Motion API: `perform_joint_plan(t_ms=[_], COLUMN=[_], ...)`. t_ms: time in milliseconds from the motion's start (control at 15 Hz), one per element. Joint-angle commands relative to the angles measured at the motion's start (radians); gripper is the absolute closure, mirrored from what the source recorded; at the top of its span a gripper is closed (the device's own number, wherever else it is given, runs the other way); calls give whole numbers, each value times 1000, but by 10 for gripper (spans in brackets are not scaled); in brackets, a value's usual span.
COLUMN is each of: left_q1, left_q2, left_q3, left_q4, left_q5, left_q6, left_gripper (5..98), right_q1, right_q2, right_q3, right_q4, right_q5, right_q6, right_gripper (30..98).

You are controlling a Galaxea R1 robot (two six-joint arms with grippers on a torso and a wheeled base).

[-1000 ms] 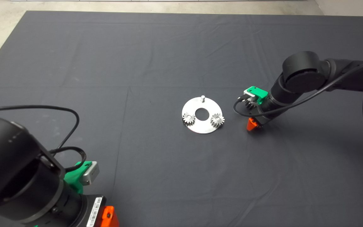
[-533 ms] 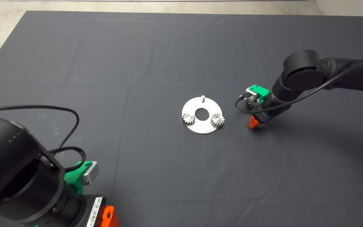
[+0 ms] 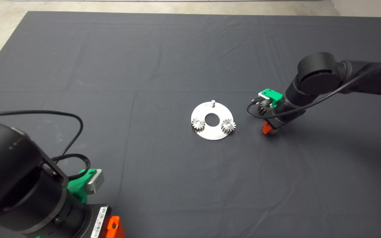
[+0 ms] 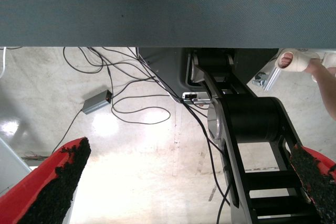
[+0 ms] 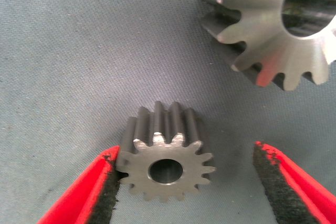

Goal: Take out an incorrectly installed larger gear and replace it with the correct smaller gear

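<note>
From above, a round steel plate (image 3: 212, 121) with a centre hole lies on the dark cloth mat (image 3: 164, 59) covering the tabletop; two fine-toothed gears (image 3: 198, 124) sit on it, and one bare pin (image 3: 212, 102) stands at its far edge. The right gripper (image 3: 268, 129) is low on the mat, just right of the plate. The left gripper (image 3: 112, 227) waits well to the plate's lower left. Its wrist view shows its jaws wide apart over a concrete floor with cables. The right wrist view shows the smaller gear (image 5: 167, 162), matte grey with close teeth, between open jaws, one pad (image 5: 105, 192) touching it; the larger gear (image 5: 278, 22), splayed and coarse-toothed, lies near it.
</note>
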Motion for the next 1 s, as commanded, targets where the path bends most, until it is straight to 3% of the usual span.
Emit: perform_joint_plan(t_ms=[0, 200, 333, 533, 667, 933], left_q1=[-7, -8, -7, -7, -8, -7], left_q2=[-1, -1, -1, -1, -1, -1], left_q3=[13, 13, 13, 13, 13, 13], left_q4=[-20, -20, -20, -20, -20, -20], left_q5=[3, 3, 3, 3, 3, 3], left_q6=[-8, -8, -8, -8, -8, -8], left_gripper=[55, 55, 55, 55, 55, 55], right_q1=[16, 16, 16, 17, 18, 18], right_q2=[-5, -8, -8, -8, -11, -12], right_q3=[0, 11, 53, 54, 48, 41], right_q4=[-31, -31, -32, -32, -32, -32], right_q5=[-83, -83, -83, -83, -83, -83], right_q6=[7, 3, 12, 35, 38, 38], right_gripper=[663, 683, 732, 734, 779, 783])
